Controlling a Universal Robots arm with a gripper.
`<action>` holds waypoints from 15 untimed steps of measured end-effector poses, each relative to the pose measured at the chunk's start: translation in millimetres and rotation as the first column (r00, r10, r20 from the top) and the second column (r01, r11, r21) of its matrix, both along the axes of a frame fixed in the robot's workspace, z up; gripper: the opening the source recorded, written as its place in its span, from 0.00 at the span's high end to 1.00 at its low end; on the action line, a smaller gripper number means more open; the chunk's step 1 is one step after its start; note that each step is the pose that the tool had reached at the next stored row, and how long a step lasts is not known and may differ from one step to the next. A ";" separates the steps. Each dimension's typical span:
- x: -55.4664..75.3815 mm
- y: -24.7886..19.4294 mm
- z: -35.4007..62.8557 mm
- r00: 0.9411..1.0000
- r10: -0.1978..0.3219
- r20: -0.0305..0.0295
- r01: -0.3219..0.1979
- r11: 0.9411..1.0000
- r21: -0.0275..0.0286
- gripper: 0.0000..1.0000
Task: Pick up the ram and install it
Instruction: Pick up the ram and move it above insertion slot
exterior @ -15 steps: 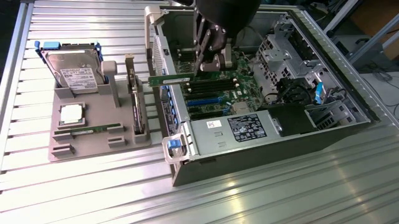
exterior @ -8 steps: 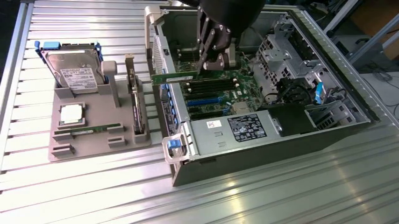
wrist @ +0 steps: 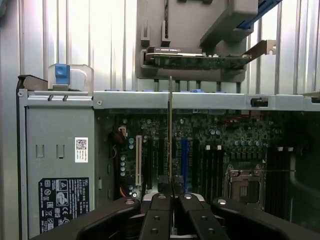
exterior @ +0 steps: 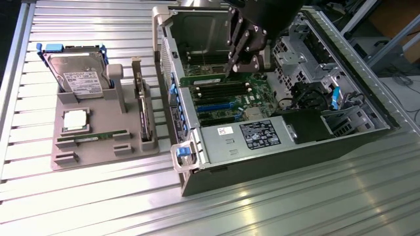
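One ram (exterior: 202,80) is gripped between the closed fingers of the end effector (exterior: 232,71). It sticks out from the fingertips over the open computer case (exterior: 276,162), well above the dark memory slots (exterior: 220,91) of the motherboard.

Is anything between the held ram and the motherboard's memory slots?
Nothing visible. The end effector is shut on the ram over the open computer case, and the black memory slots below it lie uncovered.
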State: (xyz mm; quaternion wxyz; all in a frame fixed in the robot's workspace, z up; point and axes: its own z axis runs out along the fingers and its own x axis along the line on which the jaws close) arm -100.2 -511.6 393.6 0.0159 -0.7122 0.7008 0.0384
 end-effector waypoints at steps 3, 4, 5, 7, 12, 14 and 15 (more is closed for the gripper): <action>3.9 0.0 0.0 1.000 0.000 0.000 0.000 1.000 0.000 0.88; 5.9 0.0 0.0 1.000 0.000 0.000 0.000 1.000 0.000 0.88; 7.7 0.0 0.0 1.000 0.000 0.000 0.000 1.000 0.000 0.88; 11.5 0.0 0.1 1.000 0.000 0.000 0.000 1.000 0.000 0.88; 27.0 0.0 0.0 1.000 0.000 0.000 0.000 1.000 0.000 0.88; 35.1 0.0 0.0 1.000 0.000 0.000 0.000 1.000 0.000 0.88; 37.7 0.0 0.0 1.000 0.000 0.000 0.000 1.000 0.000 0.88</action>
